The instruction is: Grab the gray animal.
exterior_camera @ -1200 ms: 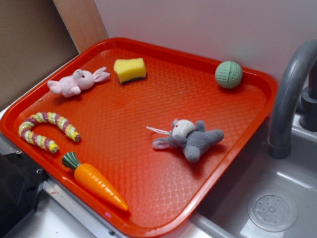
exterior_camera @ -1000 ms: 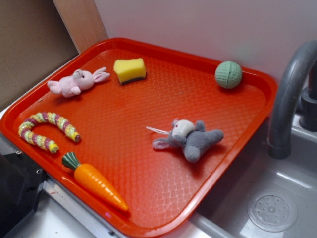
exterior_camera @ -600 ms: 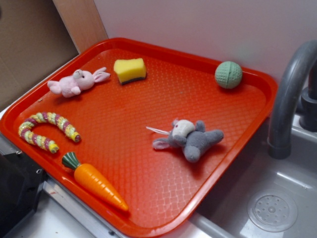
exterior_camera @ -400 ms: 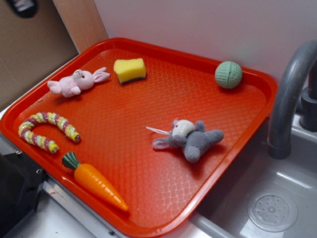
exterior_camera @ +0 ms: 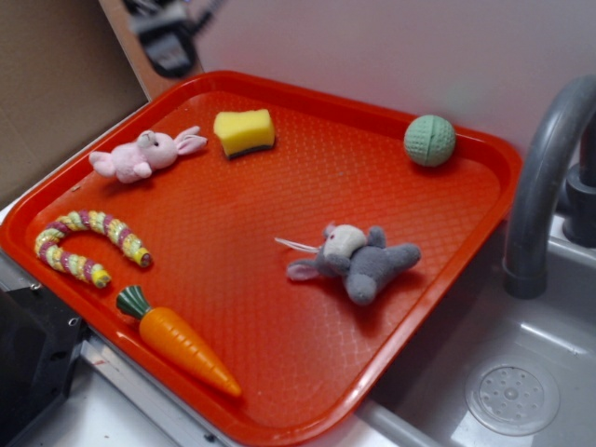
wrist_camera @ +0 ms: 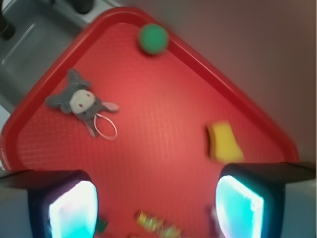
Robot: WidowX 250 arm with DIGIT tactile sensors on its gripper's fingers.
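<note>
Exterior view first: your gripper (exterior_camera: 166, 42) shows only as a dark blurred shape at the top left, above the far corner of the red textured plastic tray (exterior_camera: 279, 428). From left to right on that tray you have a striped pink-and-yellow curved toy (exterior_camera: 86, 245), a pink plush bunny (exterior_camera: 144, 154), an orange plastic carrot with a green top (exterior_camera: 177, 341), a yellow sponge block (exterior_camera: 245, 131), the gray animal (exterior_camera: 358, 259) and a green ribbed ball (exterior_camera: 429, 140). A gray faucet (exterior_camera: 543, 177) rises to the right of the tray, with a gray sink basin (exterior_camera: 521, 372) below it.

The gray animal is a small plush toy with a whitish face, a red dot of an eye, pale pinkish ears and stubby gray limbs. It lies on its side right of the tray's middle, near the right rim, well apart from every other toy. A thin white string runs out from its head toward the left.

In the wrist view your two fingers (wrist_camera: 69, 208) stand spread wide at the lower corners, with nothing between them. The gray animal (wrist_camera: 79, 101) lies far up and left of them, its string forming a loop on the tray (wrist_camera: 247, 114), with the green ball (wrist_camera: 153, 39) beyond and the sponge (wrist_camera: 224, 142) to the right.
</note>
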